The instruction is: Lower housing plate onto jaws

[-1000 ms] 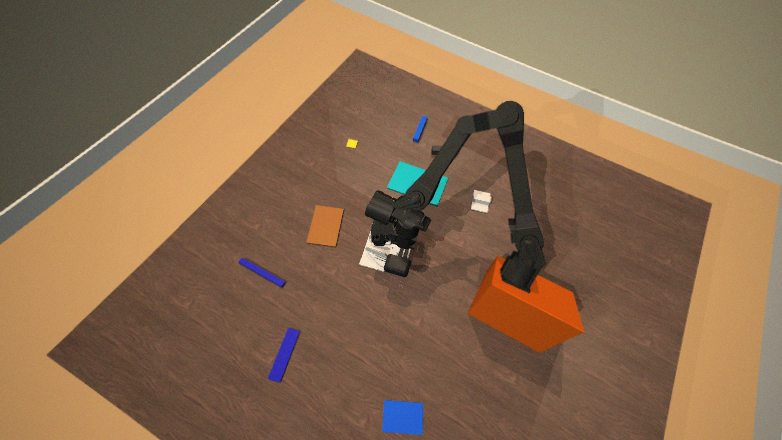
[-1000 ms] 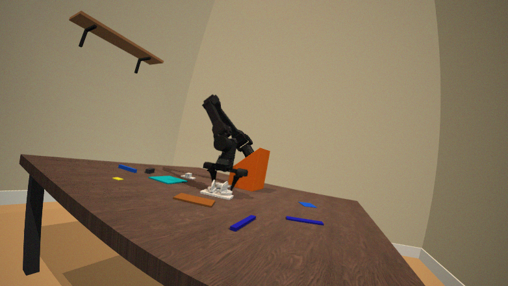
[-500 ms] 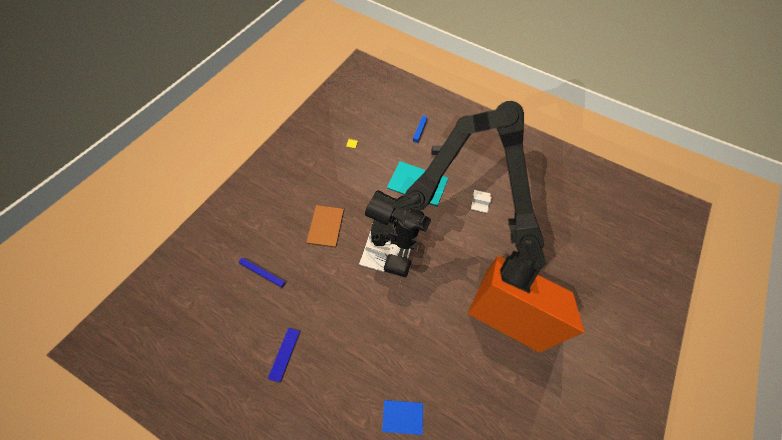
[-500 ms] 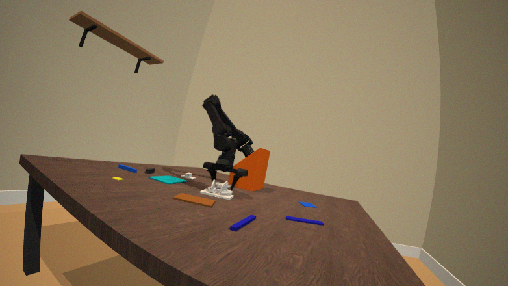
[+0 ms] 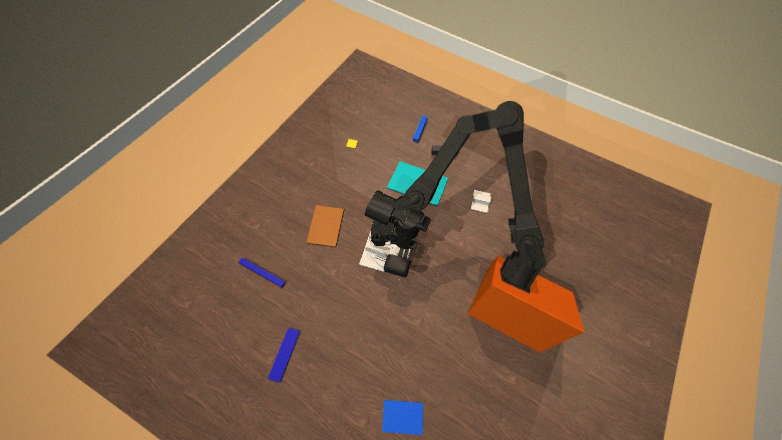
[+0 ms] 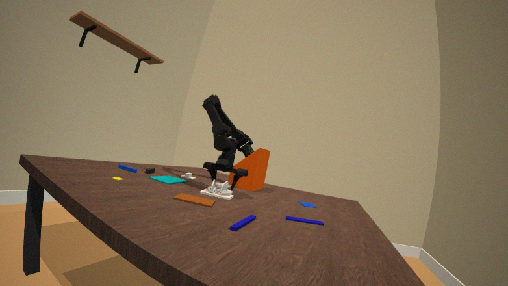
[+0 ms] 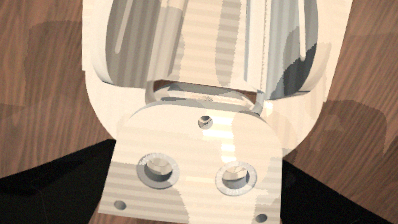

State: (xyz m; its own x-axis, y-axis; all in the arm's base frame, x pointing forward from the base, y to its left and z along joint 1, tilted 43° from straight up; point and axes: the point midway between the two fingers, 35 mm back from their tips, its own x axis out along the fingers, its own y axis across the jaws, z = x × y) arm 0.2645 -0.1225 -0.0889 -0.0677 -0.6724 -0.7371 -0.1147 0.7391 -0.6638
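The white housing plate (image 7: 195, 145) is between the two black fingers of my gripper (image 7: 196, 158) (image 6: 223, 184), which is shut on its side edges. The plate has two large ringed holes, with pale round ends showing inside them, and small holes near its edges. The two white jaws (image 7: 131, 55) (image 7: 289, 55) reach out from beyond the plate over the white base (image 7: 101, 106) (image 6: 213, 194) (image 5: 371, 261). The plate looks roughly level and low over the base. The jaw stubs are mostly hidden under it, and I cannot tell whether it is fully seated.
A small white block (image 5: 481, 201) (image 6: 188, 175) and a teal panel (image 5: 401, 174) (image 6: 167, 179) lie behind the base. A brown panel (image 5: 325, 226) (image 6: 193, 199) lies beside it. The orange arm stand (image 5: 527, 309) (image 6: 254, 172) is to the right. Blue bars and panels lie farther out.
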